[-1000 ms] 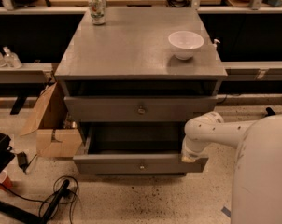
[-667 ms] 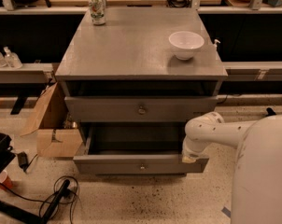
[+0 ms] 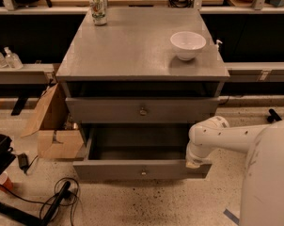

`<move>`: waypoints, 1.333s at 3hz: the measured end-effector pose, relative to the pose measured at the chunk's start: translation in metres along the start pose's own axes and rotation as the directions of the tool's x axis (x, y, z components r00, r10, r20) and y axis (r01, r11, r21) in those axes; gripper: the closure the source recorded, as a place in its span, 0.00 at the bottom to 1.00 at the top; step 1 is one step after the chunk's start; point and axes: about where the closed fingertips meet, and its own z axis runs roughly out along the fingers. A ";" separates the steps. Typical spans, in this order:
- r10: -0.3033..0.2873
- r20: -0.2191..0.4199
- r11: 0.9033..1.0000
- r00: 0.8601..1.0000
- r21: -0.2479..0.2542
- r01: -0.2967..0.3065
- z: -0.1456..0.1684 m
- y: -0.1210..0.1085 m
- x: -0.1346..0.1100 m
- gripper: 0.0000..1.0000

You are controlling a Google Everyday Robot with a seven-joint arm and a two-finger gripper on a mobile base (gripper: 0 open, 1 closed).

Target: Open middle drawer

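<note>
White arm [image 3: 226, 135] reaches in from the right, elbow bent, forearm angled down to the gripper [image 3: 194, 164]. The gripper sits at the right front corner of the middle drawer [image 3: 109, 171], and whether it is open or closed cannot be told, nor any grasp. The middle drawer stands open just left of the gripper with its grey interior showing, its knob [image 3: 143, 172] further left. The upper drawer [image 3: 104, 110] is above the gripper. White bowl [image 3: 187, 44] sits on the cabinet top [image 3: 128, 51] well above it, can [image 3: 98, 9] far up-left. Cardboard box [image 3: 57, 144] is on the floor far left.
</note>
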 end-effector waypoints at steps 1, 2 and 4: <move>0.000 0.000 1.000 1.000 0.000 0.000 0.000 0.000 0.000 0.82; 0.000 0.000 1.000 1.000 0.000 0.000 -0.001 0.000 0.000 0.59; 0.000 -0.001 1.000 1.000 -0.004 0.000 0.000 0.001 0.000 0.06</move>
